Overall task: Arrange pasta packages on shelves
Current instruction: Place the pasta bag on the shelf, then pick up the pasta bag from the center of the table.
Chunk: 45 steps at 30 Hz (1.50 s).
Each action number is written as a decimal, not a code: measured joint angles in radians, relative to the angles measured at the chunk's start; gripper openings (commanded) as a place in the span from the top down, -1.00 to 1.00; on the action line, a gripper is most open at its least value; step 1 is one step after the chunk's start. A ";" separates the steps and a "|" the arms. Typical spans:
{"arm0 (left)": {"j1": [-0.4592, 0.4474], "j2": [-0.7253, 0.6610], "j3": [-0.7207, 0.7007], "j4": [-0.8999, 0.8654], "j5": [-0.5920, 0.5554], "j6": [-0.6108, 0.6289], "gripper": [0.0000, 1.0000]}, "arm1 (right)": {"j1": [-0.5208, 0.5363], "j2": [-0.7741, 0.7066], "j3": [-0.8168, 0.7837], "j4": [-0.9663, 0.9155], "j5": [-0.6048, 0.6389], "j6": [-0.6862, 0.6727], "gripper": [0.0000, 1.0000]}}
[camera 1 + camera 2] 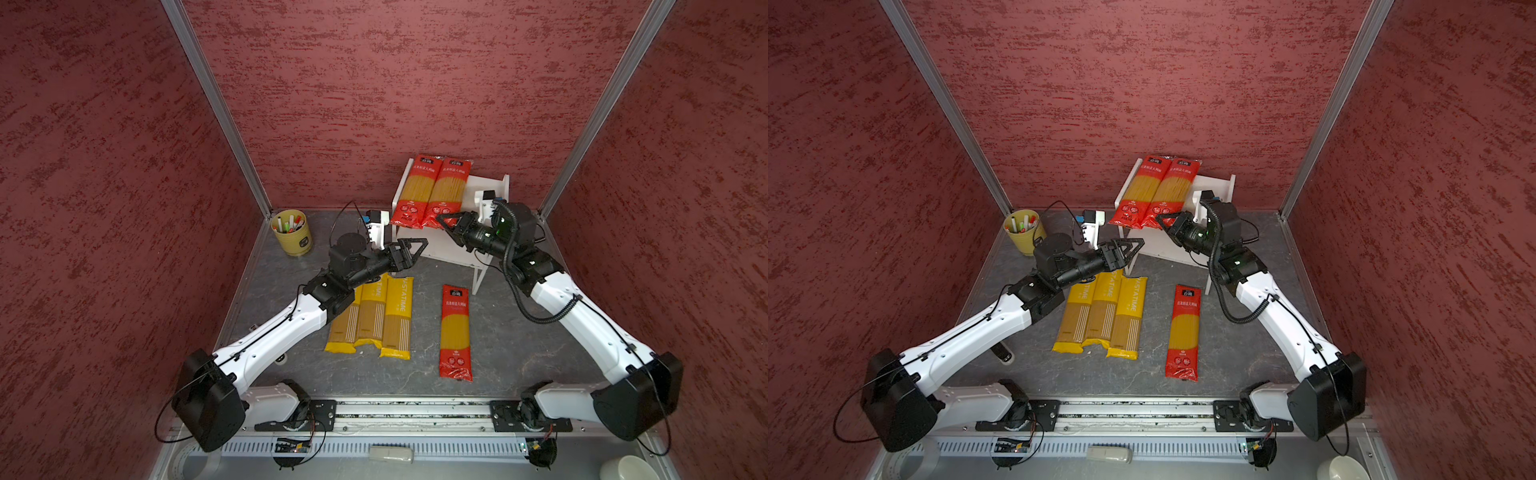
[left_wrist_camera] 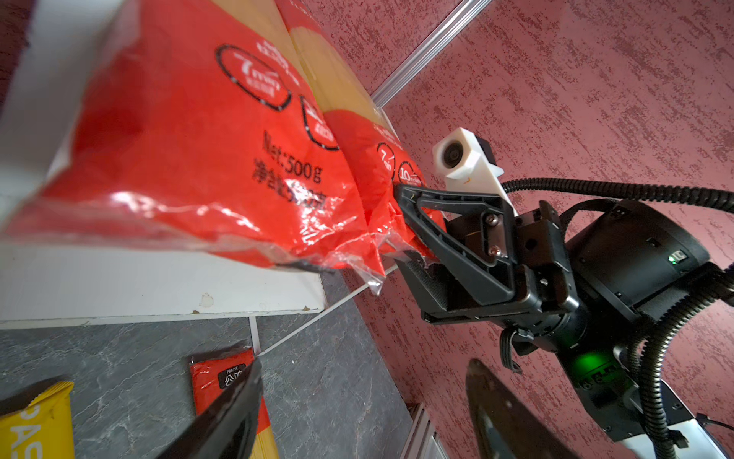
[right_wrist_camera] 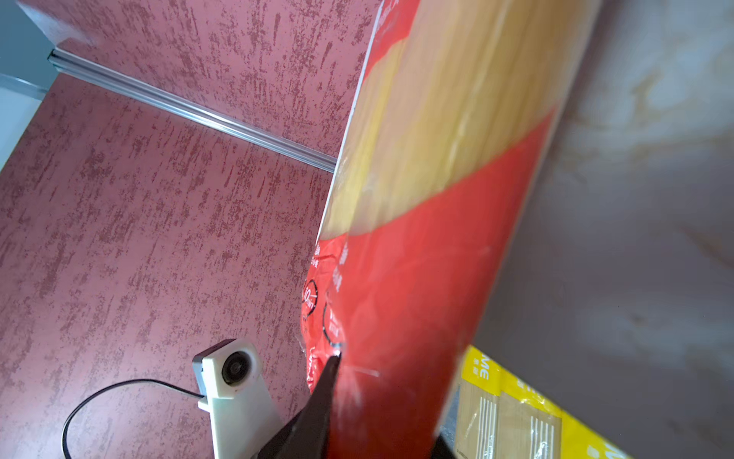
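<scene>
Found the right gripper clamped on the crinkled near end of the gripped red bag, one finger above the plastic and one below. Judged that hold as meant for sliding or squaring the bag on the top board of the shelf, not for lifting, since most of its length rested there already. Noted the neighbouring red bag lying flush alongside, both ends overhanging the front edge. Probably set parallel and tight to one side so as to leave bare board for a third.

Saw the left gripper hanging empty with fingers spread, just off the shelf's front corner, near the red ends but touching nothing. Judged that spot handy for steadying the overhang.

Found on the table the loose red bag, lying alone, and three yellow bags packed edge to edge, partly under the left arm. Saw nothing on the visible part of the lower board. Spotted the cup of markers well apart, by the back corner.
</scene>
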 measured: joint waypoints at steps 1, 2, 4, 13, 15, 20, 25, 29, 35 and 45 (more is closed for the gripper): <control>0.000 0.001 0.000 0.000 -0.002 0.000 -0.60 | 0.000 0.000 0.000 0.000 -0.005 -0.003 0.19; 0.000 0.001 0.000 0.001 -0.003 0.001 -0.60 | 0.000 -0.001 0.000 -0.001 -0.010 -0.012 0.07; 0.000 0.001 0.000 0.001 -0.006 0.009 -0.61 | 0.000 -0.005 -0.003 -0.003 -0.019 -0.024 -0.07; -0.003 -0.006 -0.038 0.012 -0.017 0.045 -0.61 | 0.000 -0.137 -0.116 -0.023 -0.038 -0.046 -0.26; -0.008 -0.006 -0.051 0.014 -0.018 0.048 -0.61 | 0.000 -0.157 -0.137 -0.024 -0.039 -0.046 -0.25; -0.045 -0.007 -0.073 0.021 -0.036 0.081 -0.61 | 0.000 -0.190 -0.193 -0.014 -0.046 -0.058 -0.23; -0.114 -0.013 -0.106 0.017 -0.106 0.145 -0.61 | 0.029 -0.233 -0.293 -0.001 -0.044 -0.076 -0.19; -0.186 -0.035 -0.168 0.031 -0.195 0.203 -0.61 | 0.100 -0.269 -0.368 -0.001 -0.023 -0.093 -0.17; -0.325 -0.035 -0.294 0.121 -0.343 0.270 -0.62 | 0.201 -0.336 -0.491 -0.033 0.092 -0.120 -0.08; -0.427 0.112 -0.367 0.189 -0.513 0.192 -0.61 | 0.231 -0.313 -0.663 -0.312 0.430 -0.089 -0.03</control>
